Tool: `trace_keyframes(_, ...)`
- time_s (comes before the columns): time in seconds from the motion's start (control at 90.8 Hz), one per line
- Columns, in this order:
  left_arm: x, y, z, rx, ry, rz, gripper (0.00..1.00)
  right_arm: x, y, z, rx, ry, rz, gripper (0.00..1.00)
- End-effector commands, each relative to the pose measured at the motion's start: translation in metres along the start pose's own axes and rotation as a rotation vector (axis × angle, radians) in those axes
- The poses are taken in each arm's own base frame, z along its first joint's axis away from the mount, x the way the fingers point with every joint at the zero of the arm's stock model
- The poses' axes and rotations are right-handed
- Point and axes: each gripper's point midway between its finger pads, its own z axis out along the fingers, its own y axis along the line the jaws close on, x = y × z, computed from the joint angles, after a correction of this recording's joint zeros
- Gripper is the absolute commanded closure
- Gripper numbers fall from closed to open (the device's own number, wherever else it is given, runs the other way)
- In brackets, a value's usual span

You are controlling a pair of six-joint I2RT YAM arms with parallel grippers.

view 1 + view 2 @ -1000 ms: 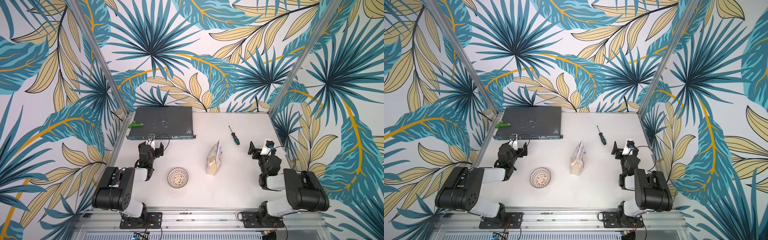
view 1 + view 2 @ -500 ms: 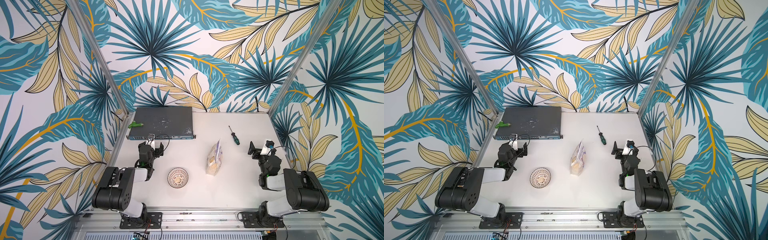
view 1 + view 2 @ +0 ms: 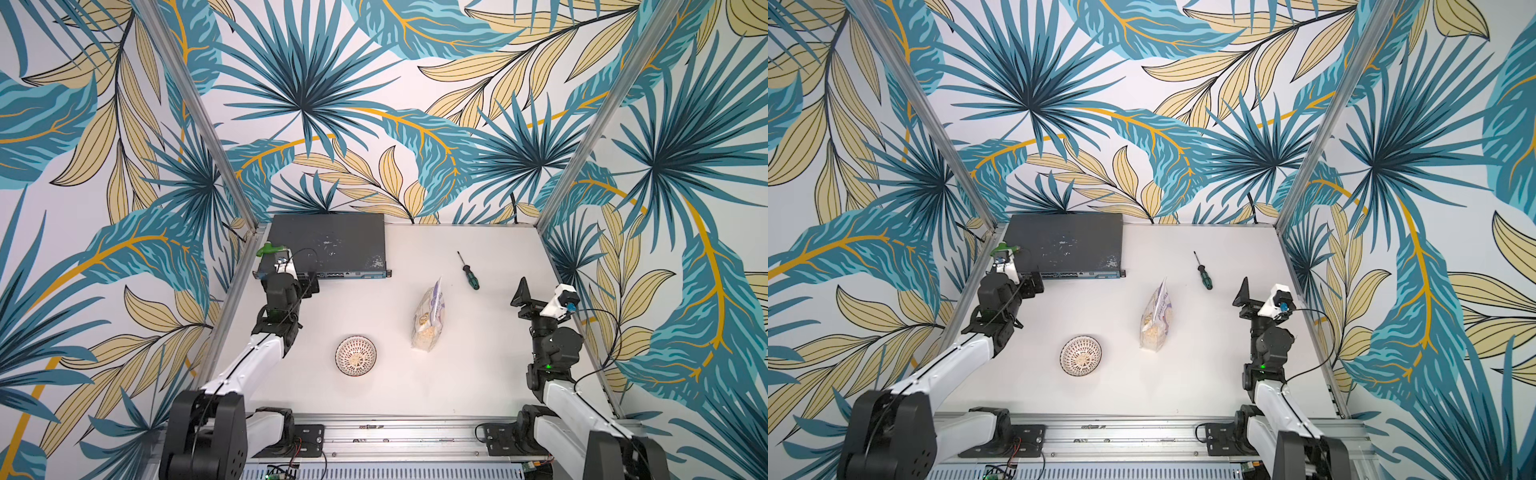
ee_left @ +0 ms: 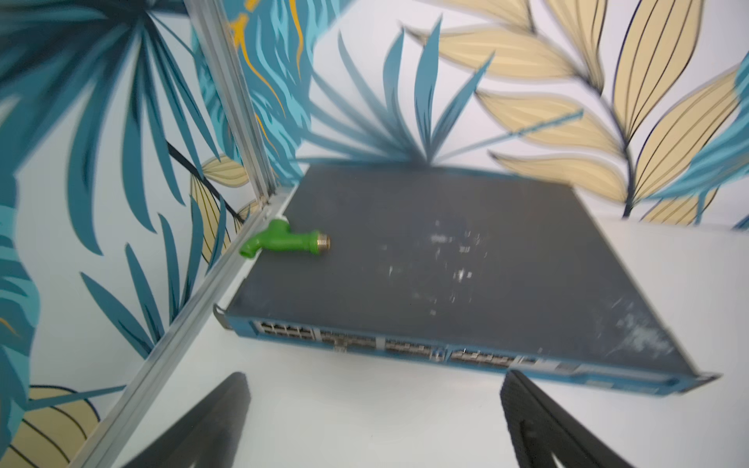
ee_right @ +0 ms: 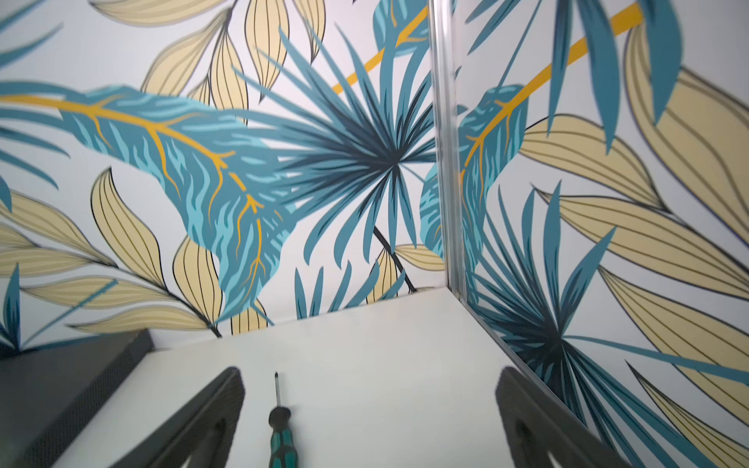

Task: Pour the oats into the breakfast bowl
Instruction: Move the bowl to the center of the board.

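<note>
A white surface (image 3: 478, 374) carries four things. A dark, flat network switch (image 3: 328, 245) sits in its far left corner. A green-handled screwdriver (image 3: 468, 271) lies toward the far right. Near the middle, the clear bag of oats (image 3: 428, 320) seems to stand on its base. The breakfast bowl (image 3: 356, 356) rests apart from it, left and nearer the front edge.

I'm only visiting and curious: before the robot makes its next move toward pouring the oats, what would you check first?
1. Left gripper open, empty: ok.
2. Right gripper open, empty: ok.
3. Oats bag standing, untouched: ok.
4. Bowl upright, apart from the bag: ok.
5. Bag top opened: cannot tell.
6. Screwdriver lying apart from the bag: ok.
</note>
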Motion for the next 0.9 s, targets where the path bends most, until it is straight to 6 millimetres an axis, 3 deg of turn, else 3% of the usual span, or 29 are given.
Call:
trace_keyframes(0.0,0.038,0.058,-0.050,-0.350,0.231,-0.377,0.00,0.047,-0.020,-0.016,0.123,0.230,0.169,0.00)
trace_keyframes(0.033,0.045,0.070,-0.064,-0.434,0.250,-0.467,0.00,0.051,-0.020,-0.022,0.129,0.257,0.198,0.00)
trace_keyframes(0.066,0.045,0.067,-0.068,-0.408,0.264,-0.492,0.00,0.055,-0.021,-0.027,0.136,0.286,0.221,0.00)
trace_keyframes(0.198,0.055,0.001,-0.073,-0.035,0.446,-0.494,0.00,0.063,-0.001,-0.040,0.024,0.336,0.282,0.01)
trace_keyframes(0.32,0.081,-0.027,-0.102,0.064,0.669,-0.394,0.00,0.091,0.005,-0.047,0.007,0.458,0.325,0.00)
trace_keyframes(0.419,0.096,-0.031,-0.128,0.061,0.727,-0.299,0.00,0.112,0.010,-0.049,-0.003,0.552,0.364,0.00)
trace_keyframes(0.54,0.130,-0.041,-0.154,0.143,0.814,-0.336,0.00,0.125,0.013,-0.050,-0.004,0.618,0.394,0.00)
trace_keyframes(0.771,0.189,-0.035,-0.170,0.126,0.907,-0.392,0.35,0.124,0.013,-0.053,-0.017,0.608,0.381,0.00)
trace_keyframes(0.893,0.199,-0.046,-0.175,0.151,0.925,-0.375,0.40,0.120,0.014,-0.055,-0.029,0.588,0.382,0.01)
